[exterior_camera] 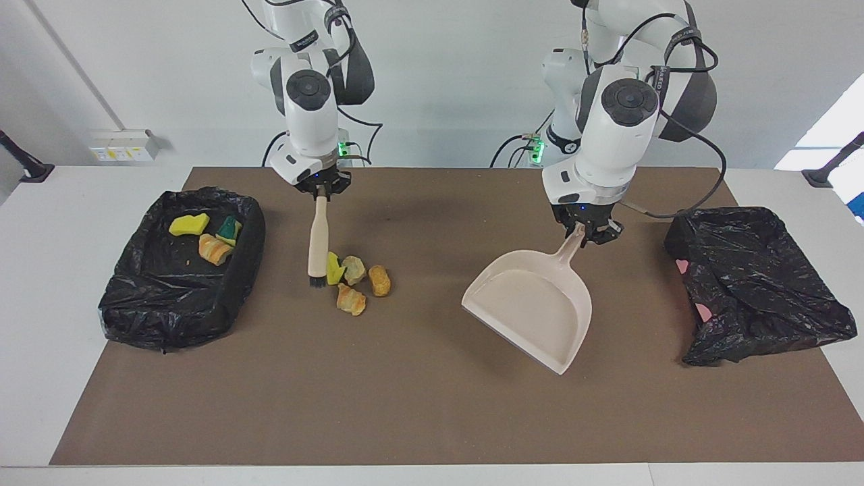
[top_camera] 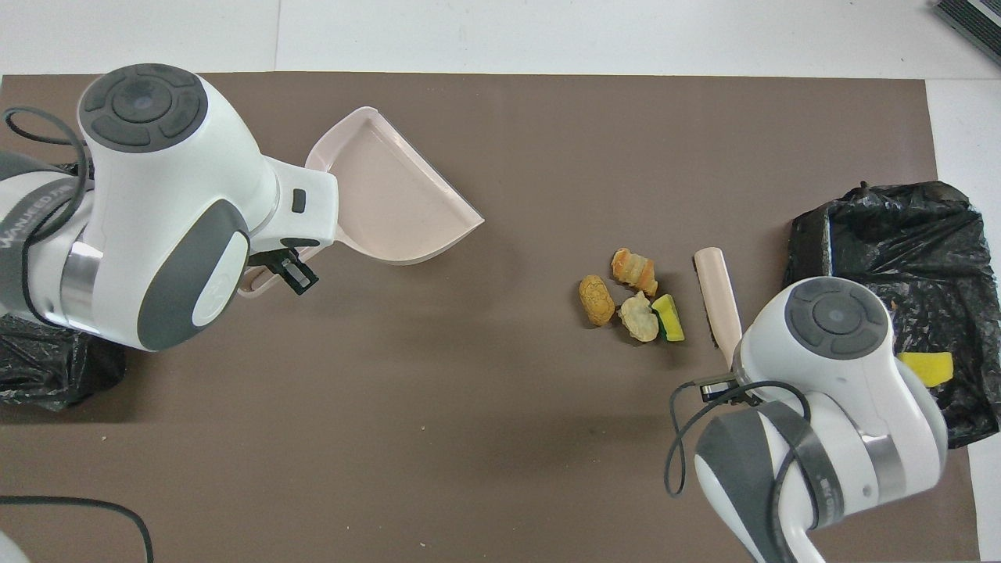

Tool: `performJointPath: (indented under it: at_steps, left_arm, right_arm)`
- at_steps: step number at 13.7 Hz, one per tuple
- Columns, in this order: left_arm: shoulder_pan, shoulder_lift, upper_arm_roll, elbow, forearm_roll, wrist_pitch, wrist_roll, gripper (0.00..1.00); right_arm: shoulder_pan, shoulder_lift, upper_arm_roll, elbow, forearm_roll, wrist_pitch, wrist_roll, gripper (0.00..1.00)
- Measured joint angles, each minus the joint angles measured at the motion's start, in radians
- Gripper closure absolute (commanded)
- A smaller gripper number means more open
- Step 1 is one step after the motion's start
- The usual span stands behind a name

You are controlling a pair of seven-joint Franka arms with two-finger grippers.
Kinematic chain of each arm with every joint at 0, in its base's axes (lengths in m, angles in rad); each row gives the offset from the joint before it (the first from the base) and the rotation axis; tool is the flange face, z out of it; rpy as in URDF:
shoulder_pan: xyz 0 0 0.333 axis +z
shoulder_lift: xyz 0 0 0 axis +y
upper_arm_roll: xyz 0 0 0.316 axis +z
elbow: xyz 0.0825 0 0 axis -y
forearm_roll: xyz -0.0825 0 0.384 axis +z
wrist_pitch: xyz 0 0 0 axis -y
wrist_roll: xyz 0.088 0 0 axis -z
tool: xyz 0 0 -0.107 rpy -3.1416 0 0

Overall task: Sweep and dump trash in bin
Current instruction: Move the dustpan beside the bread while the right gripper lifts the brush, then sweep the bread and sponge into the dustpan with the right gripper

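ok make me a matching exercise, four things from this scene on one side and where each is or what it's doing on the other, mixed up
Things:
1. brush
2. dustpan
3. yellow sponge piece
4. brown bread piece

Places or states:
A. lying in the black-lined bin
B. held by its handle in the left gripper, pan tilted
C. loose on the mat in the small pile
D. hanging bristles-down from the right gripper, beside the pile

Pairs: 1-D, 2-B, 3-A, 4-C

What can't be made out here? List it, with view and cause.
- Overhead: the right arm covers part of the bin; of its scraps, only a yellow sponge shows.
- Overhead: the left arm hides most of the dustpan handle.
- Facing: the crumpled black bag hides its own inside.
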Motion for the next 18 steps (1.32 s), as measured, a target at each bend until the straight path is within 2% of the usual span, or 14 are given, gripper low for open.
performJointPath:
  at_steps: [2,4,7,11,14,18]
  left_arm:
    - [0.011,0.0,0.002,-0.014,0.002,-0.009,0.15,1.0]
    - [0.012,0.001,-0.003,-0.057,0.002,-0.003,0.213,1.0]
    - [-0.045,-0.006,-0.018,-0.194,0.024,0.126,0.229,1.0]
    - [-0.15,-0.075,-0.026,-0.384,0.118,0.267,0.229,1.0]
    - [-0.211,-0.107,-0.029,-0.435,0.131,0.316,0.231,1.0]
    - [-0.249,-0.107,-0.031,-0.493,0.131,0.414,0.222,1.0]
  right_arm:
    - [-0.003,0.069,0.003,-0.001,-0.055,0.004,-0.006,1.0]
    - [0.014,0.101,0.012,0.001,-0.068,0.004,-0.006,1.0]
    - [0.071,0.117,0.017,0.001,-0.069,0.011,0.016,1.0]
    - [0.117,0.161,0.018,0.0,-0.068,0.056,0.088,1.0]
    - [0.131,0.175,0.018,0.002,0.009,0.101,0.092,1.0]
    - [0.224,0.224,0.019,0.033,0.123,0.164,0.093,1.0]
